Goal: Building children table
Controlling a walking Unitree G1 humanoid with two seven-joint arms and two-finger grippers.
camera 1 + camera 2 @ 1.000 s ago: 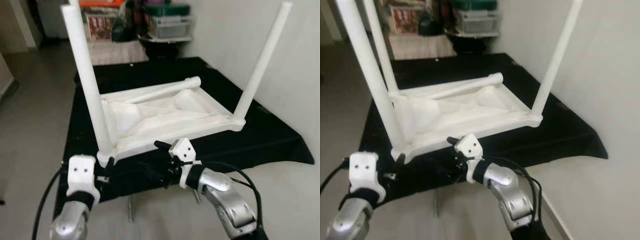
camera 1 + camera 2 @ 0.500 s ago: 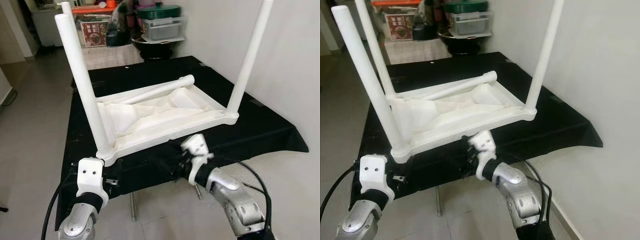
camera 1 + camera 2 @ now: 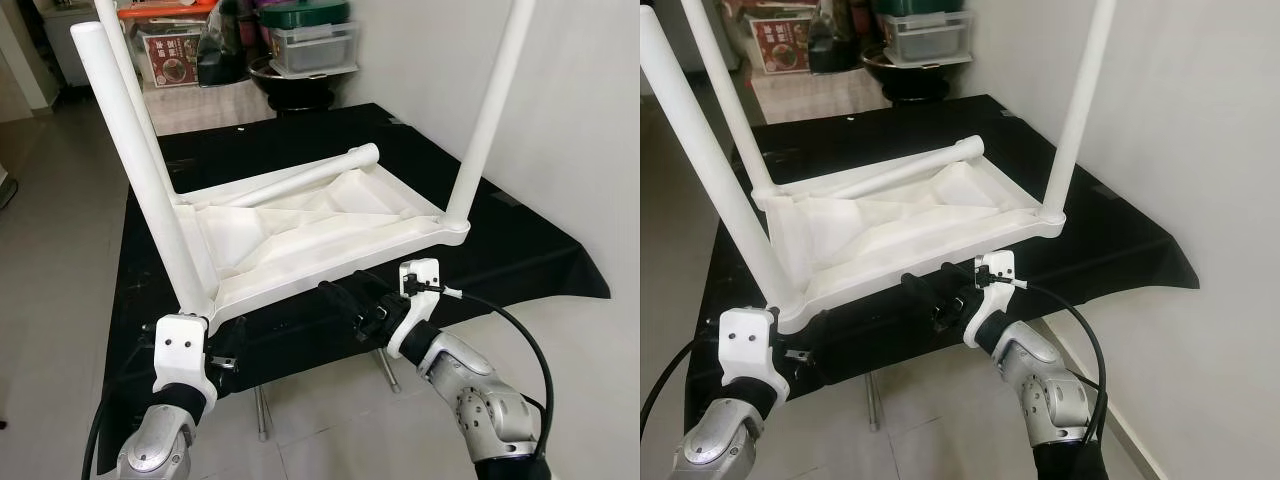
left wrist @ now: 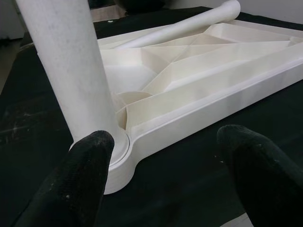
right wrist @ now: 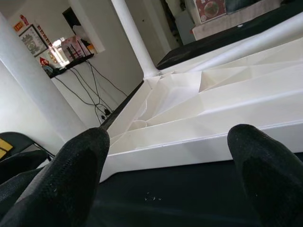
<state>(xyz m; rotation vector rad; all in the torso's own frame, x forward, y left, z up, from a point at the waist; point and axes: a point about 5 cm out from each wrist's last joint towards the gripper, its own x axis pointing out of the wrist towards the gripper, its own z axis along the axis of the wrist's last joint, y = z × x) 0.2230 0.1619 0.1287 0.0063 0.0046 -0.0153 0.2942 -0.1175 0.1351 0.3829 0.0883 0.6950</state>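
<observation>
A white children's table [image 3: 320, 235] lies upside down on a black cloth. Three legs stand upright in it: the near left leg [image 3: 140, 170], the far left leg [image 3: 125, 60] and the right leg [image 3: 490, 110]. A loose leg [image 3: 300, 180] lies slanted across the ribbed underside. My left gripper [image 4: 165, 156] is open just in front of the near left corner, with that leg's base [image 4: 90, 109] ahead of it. Low by the table's front edge, my right gripper [image 3: 350, 300] is also open, its fingers spread before the rim [image 5: 189, 146] and holding nothing.
The black cloth [image 3: 520, 250] covers a low stand whose metal legs reach the tiled floor [image 3: 60, 250]. A white wall [image 3: 590, 120] runs close along the right. Storage boxes and a dark pot [image 3: 310, 40] crowd the space behind.
The view has shifted as the camera moved. My right gripper has swung so its fingers point toward the table's front edge. My left gripper sits closer to the near left corner.
</observation>
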